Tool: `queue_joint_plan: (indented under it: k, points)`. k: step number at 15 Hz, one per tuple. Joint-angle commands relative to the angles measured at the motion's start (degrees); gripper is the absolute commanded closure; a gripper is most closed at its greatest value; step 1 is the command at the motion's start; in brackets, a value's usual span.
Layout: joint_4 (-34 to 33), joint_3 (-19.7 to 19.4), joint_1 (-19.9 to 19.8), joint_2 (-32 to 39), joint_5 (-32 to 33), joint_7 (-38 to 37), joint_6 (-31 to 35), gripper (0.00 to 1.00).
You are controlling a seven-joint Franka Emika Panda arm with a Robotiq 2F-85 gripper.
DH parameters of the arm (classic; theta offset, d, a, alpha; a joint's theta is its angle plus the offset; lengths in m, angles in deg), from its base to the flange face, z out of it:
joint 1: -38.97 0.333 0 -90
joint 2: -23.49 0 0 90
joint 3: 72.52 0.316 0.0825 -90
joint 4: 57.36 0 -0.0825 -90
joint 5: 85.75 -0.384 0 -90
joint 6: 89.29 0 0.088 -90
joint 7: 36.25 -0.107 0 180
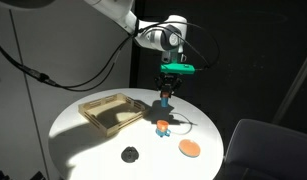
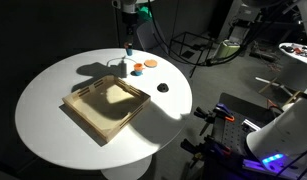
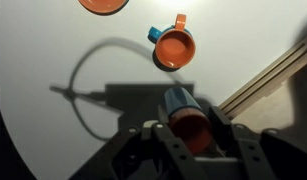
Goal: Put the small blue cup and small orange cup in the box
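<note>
My gripper (image 3: 188, 125) is shut on the small blue cup (image 3: 178, 103), which has a reddish inside, and holds it above the table. In both exterior views the gripper (image 1: 166, 97) (image 2: 127, 46) hangs above the table, beside the box's far corner. The small orange cup (image 3: 174, 48), with an orange handle, stands upright in another blue cup on the white table just ahead of the gripper; it also shows in both exterior views (image 1: 162, 126) (image 2: 138, 69). The shallow wooden box (image 1: 111, 110) (image 2: 106, 105) lies open and looks empty; its edge (image 3: 268, 75) shows in the wrist view.
An orange disc (image 1: 190, 148) (image 2: 149, 64) (image 3: 104, 5) lies beyond the orange cup. A small black object (image 1: 130, 153) (image 2: 162, 87) lies near the table edge. A thin cable (image 3: 81, 92) loops over the round white table (image 2: 53, 130). A chair (image 1: 268, 150) stands close by.
</note>
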Motion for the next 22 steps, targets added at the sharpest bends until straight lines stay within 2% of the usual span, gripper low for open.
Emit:
queue_joint_plan:
  k: [1,8,16,22]
  points:
    - [7.7,0.9,0.9,-6.6,1.5,4.0,1.4,0.80]
    - [23.6,2.3,4.2,-16.6,2.0,9.8,5.6,0.80]
    - [44.7,4.8,6.9,-24.0,1.0,14.5,15.9,0.80]
    - [53.2,6.7,8.7,-26.1,1.2,15.7,21.8,0.80]
